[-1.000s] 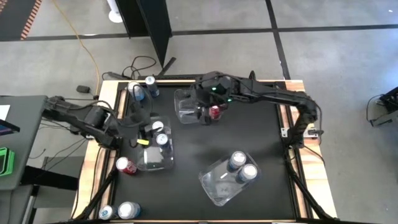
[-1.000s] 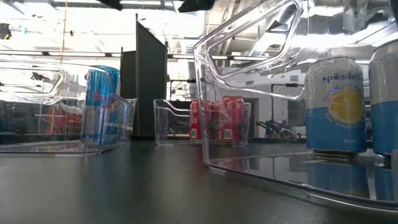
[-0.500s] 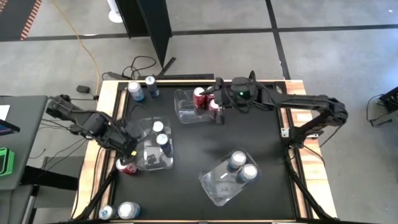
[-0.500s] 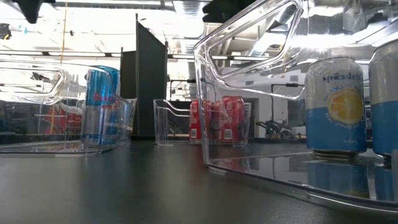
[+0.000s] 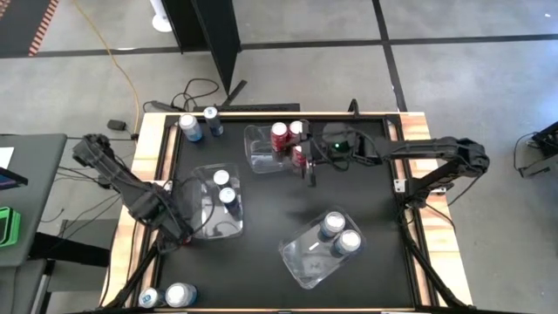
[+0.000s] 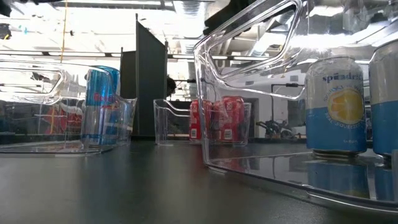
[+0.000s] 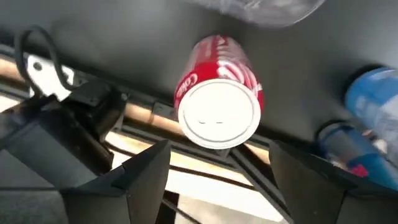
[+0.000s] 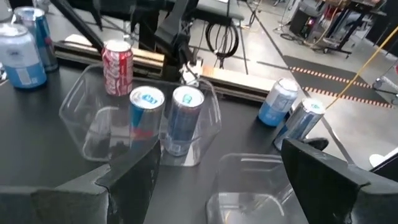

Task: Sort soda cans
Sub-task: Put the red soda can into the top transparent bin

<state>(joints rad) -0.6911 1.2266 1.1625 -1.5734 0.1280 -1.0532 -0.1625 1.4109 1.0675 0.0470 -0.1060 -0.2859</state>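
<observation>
A red soda can (image 7: 217,112) stands upright near the table's left edge. My left gripper (image 7: 219,149) hangs open right above it, pointing down, one finger on each side and clear of it; in the high view that gripper (image 5: 179,234) hides the can. My right gripper (image 5: 307,166) is open and empty beside the far clear bin (image 5: 261,157), which holds three red cans (image 5: 279,135). The left bin (image 5: 209,222) holds two dark blue cans (image 5: 224,187). The near-right bin (image 5: 305,262) holds two light blue cans (image 5: 340,234).
Two blue cans (image 5: 198,124) stand at the table's far left corner, and two more (image 5: 166,296) at its near left corner. In the low view the near-right bin's clear wall (image 6: 249,81) looms close. Open dark tabletop (image 5: 288,201) lies between the three bins.
My left gripper has swung from beside the left bin toward the table's near left, sunk and tipped over until it points down over the red can. My right gripper has drawn back from over the far bin toward the table's right and sunk. No can has moved.
</observation>
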